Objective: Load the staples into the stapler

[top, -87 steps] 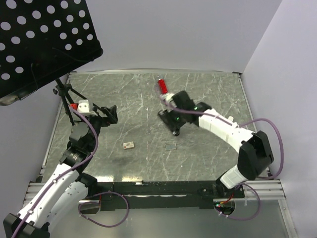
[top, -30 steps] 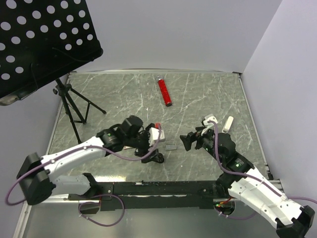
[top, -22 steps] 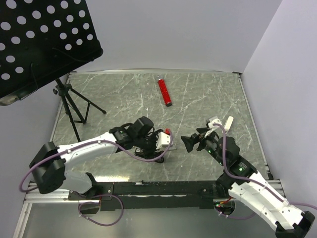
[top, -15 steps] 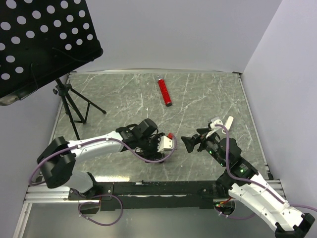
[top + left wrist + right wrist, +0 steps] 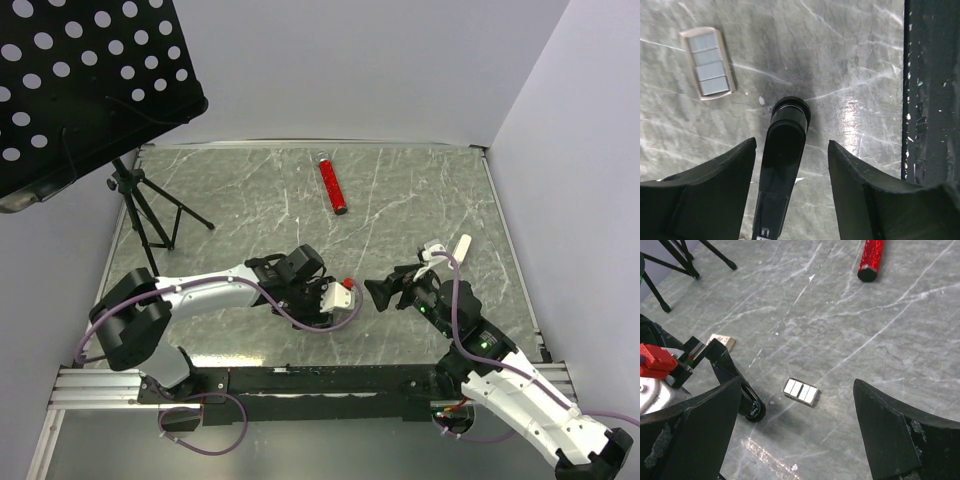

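music stand (image 5: 80,80): black perforated desk at the far-left corner. Its tripod (image 5: 150,215) stands on the left side of the grey marbled tabletop (image 5: 250,200).
beige box piece (image 5: 722,341): lies flat on the tabletop just beyond the left arm's wrist. It shows in the right wrist view; from above the arm covers it.
left gripper (image 5: 790,145): low over the near-middle tabletop, jaws about half spread. 1 finger stands on each side of the stapler with a gap on both sides, so it holds nothing.
stapler (image 5: 782,165): slim and black, lying on the tabletop between the left gripper's 2 fingers. Its rounded end points away from the wrist, and the black rail (image 5: 930,100) at the tabletop's near edge is close by.
staples (image 5: 800,391): small flat silver-grey strip lying on the tabletop, just past the stapler's rounded end and off to 1 side. It touches neither the stapler nor either gripper. From above, the left wrist hides it.
red tube (image 5: 332,185): lies on the far-middle tabletop, well apart from both grippers.
right gripper (image 5: 796,384): hangs above the tabletop right of the left gripper and points toward it. Its jaws are spread wide with nothing between them. In its own camera the staples sit in the gap below the fingers.
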Robot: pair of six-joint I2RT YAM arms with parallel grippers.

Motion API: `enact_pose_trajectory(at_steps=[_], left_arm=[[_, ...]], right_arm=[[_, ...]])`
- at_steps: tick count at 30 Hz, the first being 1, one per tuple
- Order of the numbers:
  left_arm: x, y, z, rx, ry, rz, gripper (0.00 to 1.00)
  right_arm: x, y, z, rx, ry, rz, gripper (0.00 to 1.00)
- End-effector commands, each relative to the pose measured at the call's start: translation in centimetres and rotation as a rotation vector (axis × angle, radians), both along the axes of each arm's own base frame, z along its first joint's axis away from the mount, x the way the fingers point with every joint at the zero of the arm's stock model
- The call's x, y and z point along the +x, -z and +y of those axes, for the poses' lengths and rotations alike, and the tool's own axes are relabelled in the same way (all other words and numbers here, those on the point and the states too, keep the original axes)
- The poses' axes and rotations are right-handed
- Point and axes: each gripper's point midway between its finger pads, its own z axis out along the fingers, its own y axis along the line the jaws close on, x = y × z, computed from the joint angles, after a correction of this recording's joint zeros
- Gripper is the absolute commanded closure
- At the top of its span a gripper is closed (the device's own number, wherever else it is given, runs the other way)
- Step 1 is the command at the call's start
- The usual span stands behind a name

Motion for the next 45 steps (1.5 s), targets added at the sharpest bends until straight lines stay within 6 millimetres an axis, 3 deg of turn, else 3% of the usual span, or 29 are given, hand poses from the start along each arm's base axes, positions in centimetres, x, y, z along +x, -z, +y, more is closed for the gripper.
enact_pose_trajectory(at_steps=[1, 13, 17, 20, 22, 26, 31, 34, 39, 45], left_arm=[[0.5, 0.0, -1.2, -0.009, 0.032, -0.035, 0.38], [0.7, 1.2, -2.2, 0.006, 0.040, -0.012, 0.45], [0.7, 1.3, -2.2, 0.014, 0.040, -0.007, 0.59], [0.7, 1.0, -2.2, 0.011, 0.038, -0.007, 0.79], [0.4, 0.5, -2.3, -0.002, 0.039, -0.001, 0.85], [0.6, -2.4, -2.7, -0.080, 0.002, -0.023, 0.99], [2.8, -7.3, -3.3, -0.293, -0.171, -0.061, 0.99], [3.9, -9.4, -2.3, -0.386, -0.269, -0.035, 0.99], [4.9, -13.1, -1.7, -0.540, -0.376, -0.040, 0.99], [5.5, -15.9, -1.9, -0.673, -0.456, -0.023, 0.99]], right_arm=[[0.3, -0.7, -0.1, 0.022, 0.017, -0.018, 0.01], [0.4, 0.2, 0.3, 0.011, 0.001, 0.001, 0.01], [0.3, 0.4, 0.5, 0.014, -0.004, 0.007, 0.01], [0.4, 0.4, 0.4, 0.014, 0.002, 0.005, 0.01], [0.5, 0.3, 0.4, 0.014, 0.009, 0.010, 0.01], [0.9, 0.2, 0.3, 0.033, 0.042, 0.039, 0.01], [1.4, -0.5, 0.6, 0.091, 0.085, 0.099, 0.00], [1.5, -0.3, 1.1, 0.119, 0.095, 0.147, 0.00], [1.3, -1.7, 3.0, 0.176, 0.014, 0.161, 0.00], [0.6, -2.9, 6.9, 0.268, -0.154, 0.207, 0.15]])
